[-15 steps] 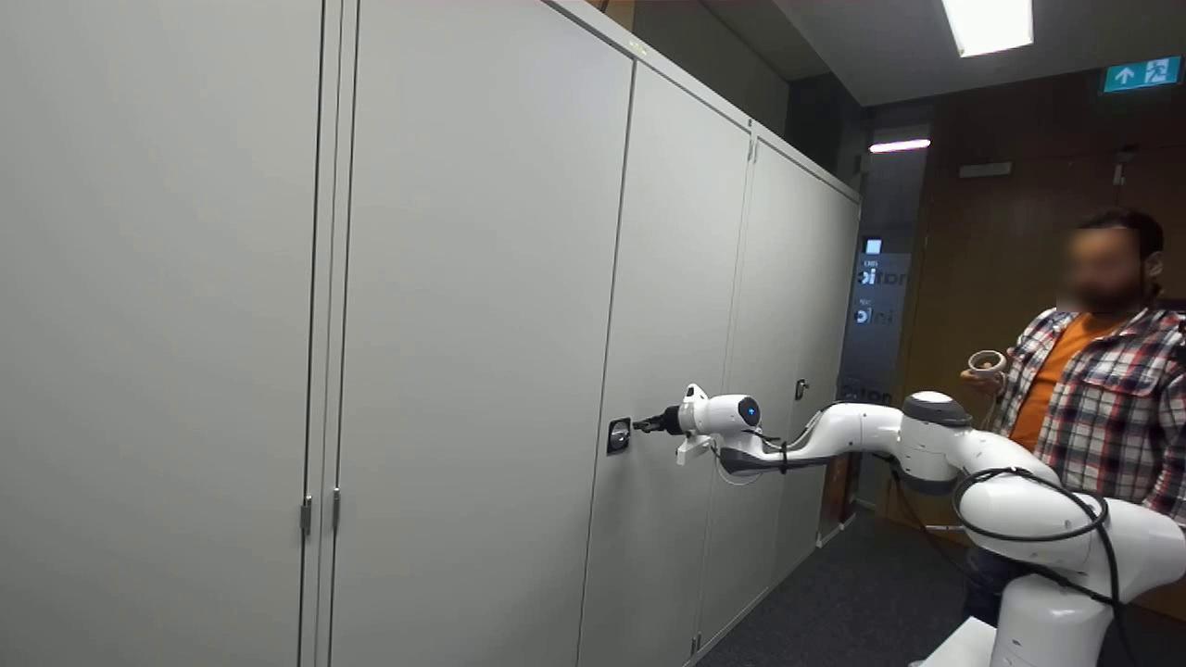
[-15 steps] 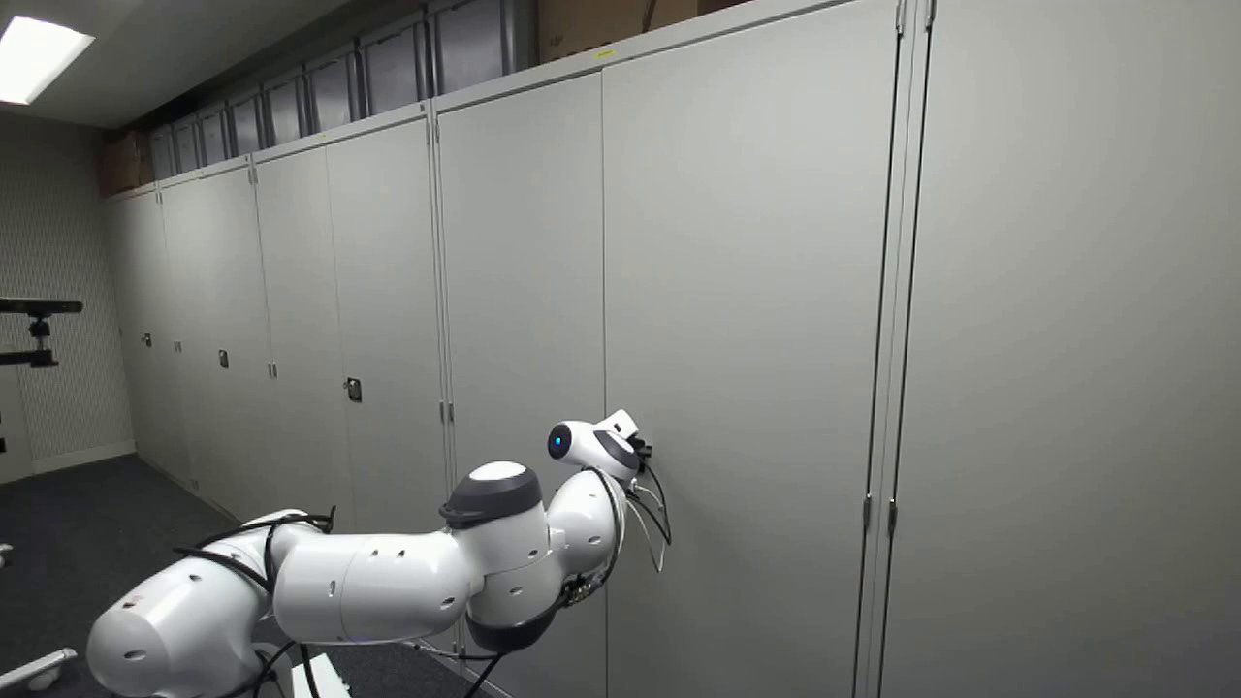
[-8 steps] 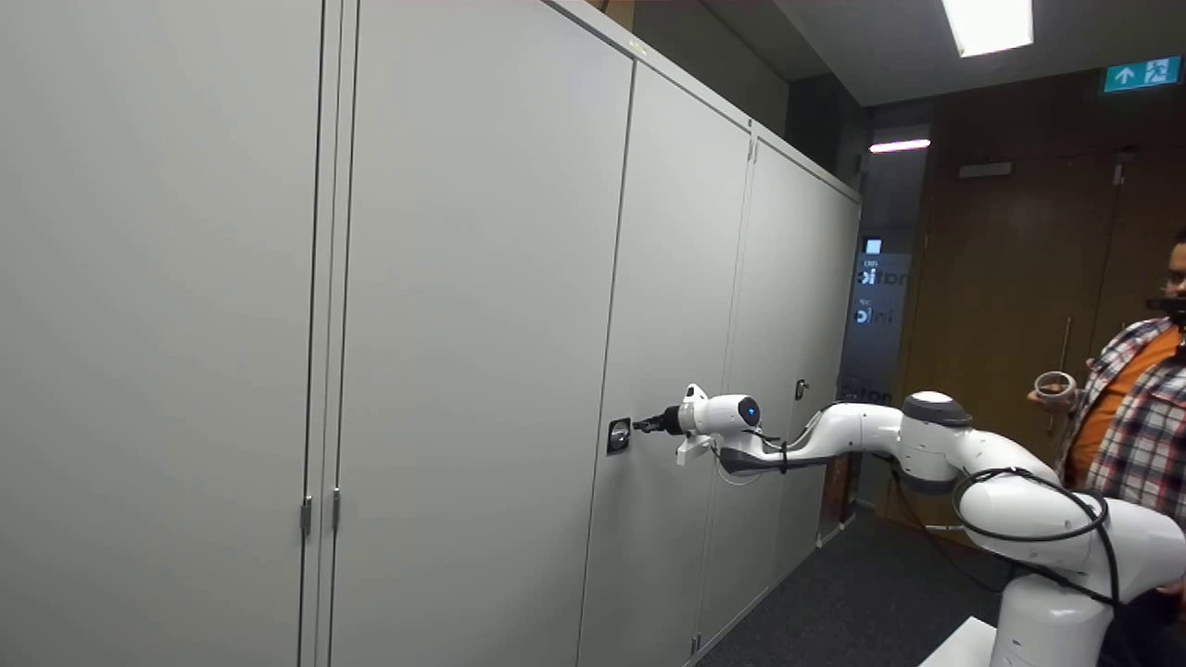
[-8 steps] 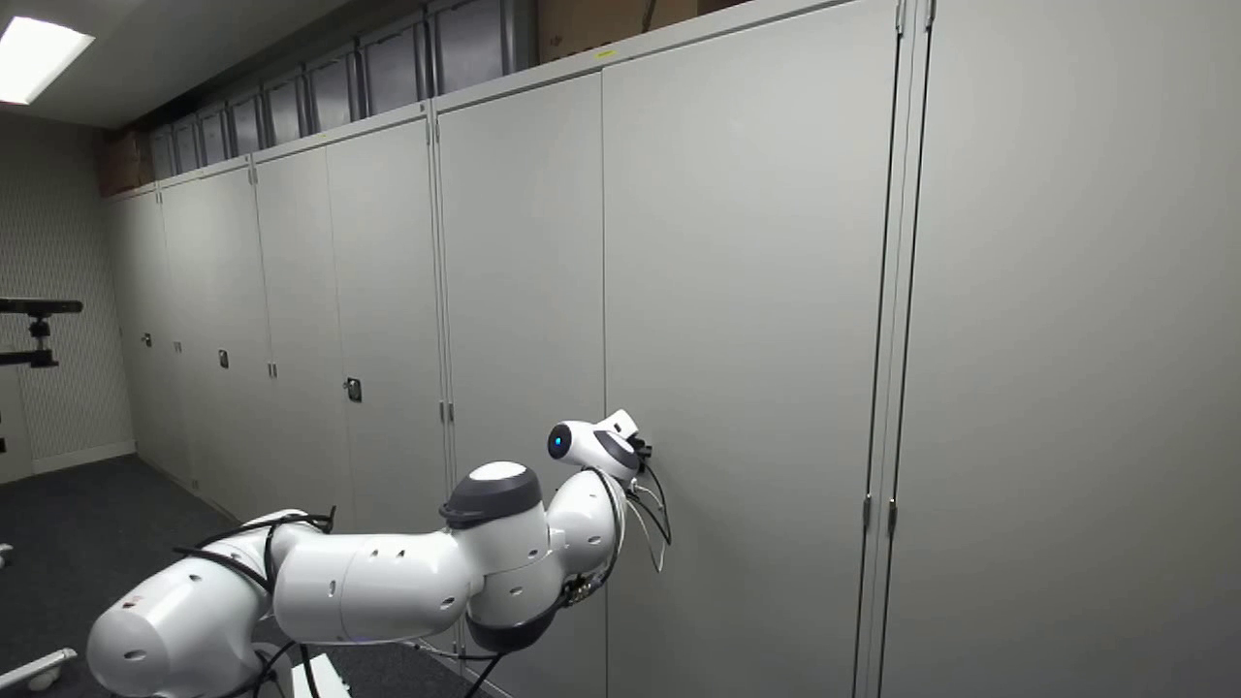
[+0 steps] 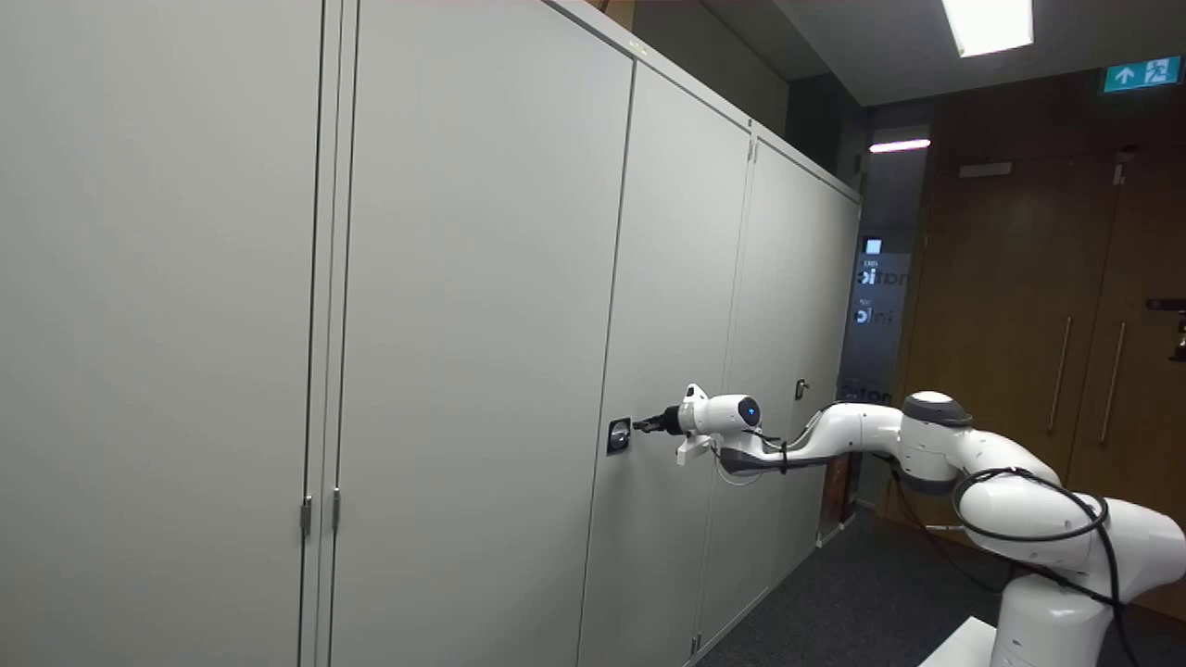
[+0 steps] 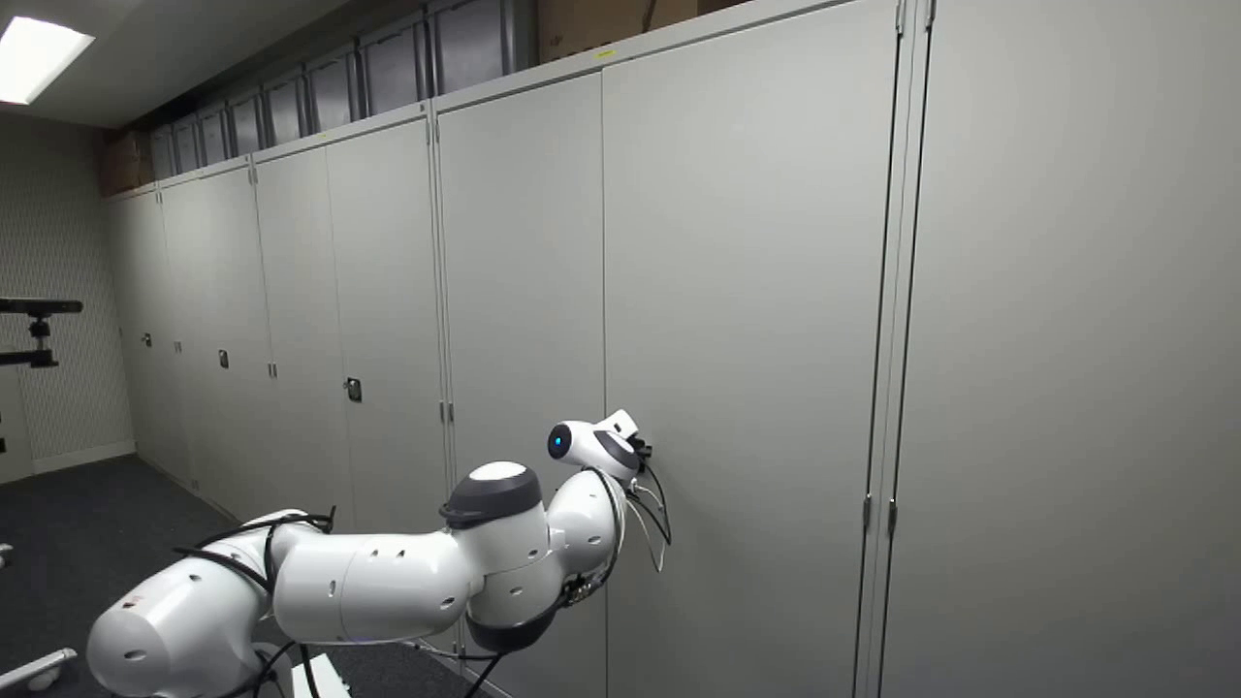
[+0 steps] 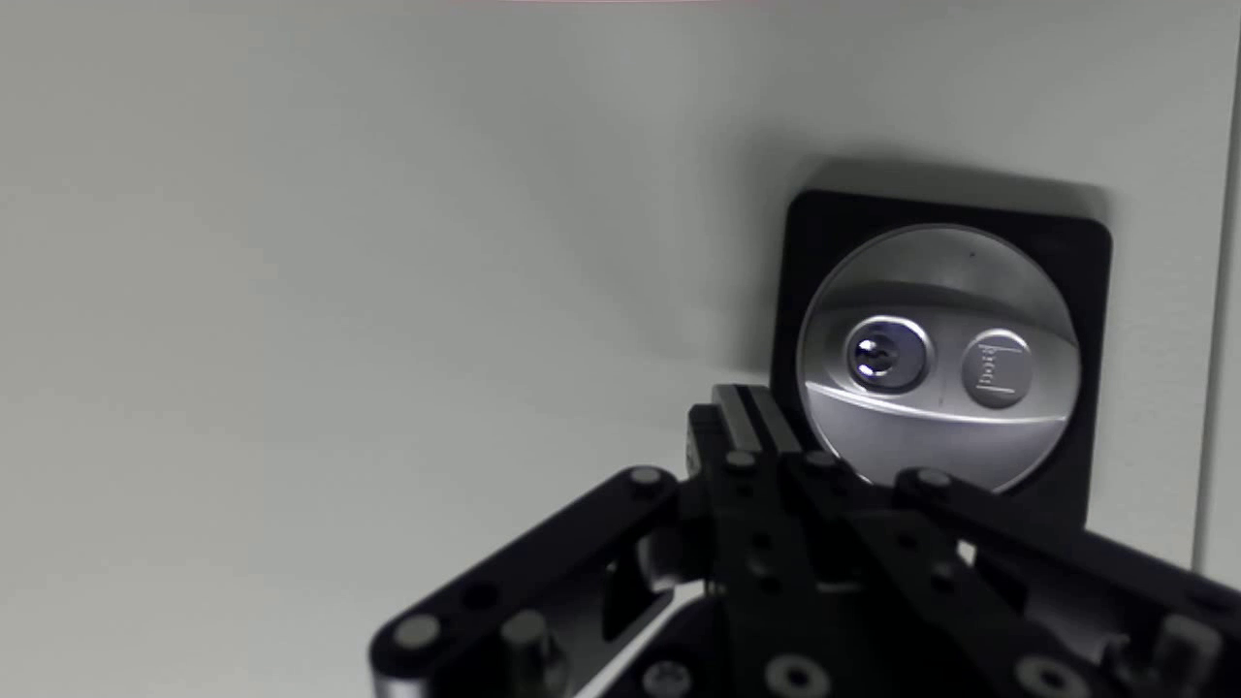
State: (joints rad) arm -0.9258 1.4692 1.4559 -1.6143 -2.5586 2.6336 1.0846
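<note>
- One claw (image 7: 754, 412) we see clenched, its fingertips (image 7: 737, 419) together.
- We find the round metal handle (image 7: 938, 361) just beside it, set in a black plate (image 7: 1076, 257) on the grey cabinet door (image 7: 388, 291).

At the upper right of an exterior view, a green exit sign (image 5: 1141, 75) is shown with an up arrow (image 5: 1124, 76) and a running figure (image 5: 1157, 72); lower, on the dark panel (image 5: 889, 222), some letters (image 5: 882, 278) are seen, not fully readable. At the right of the wrist view, a sideways mark (image 7: 998, 369) is carried by the lock (image 7: 940, 436), not surely readable
</note>
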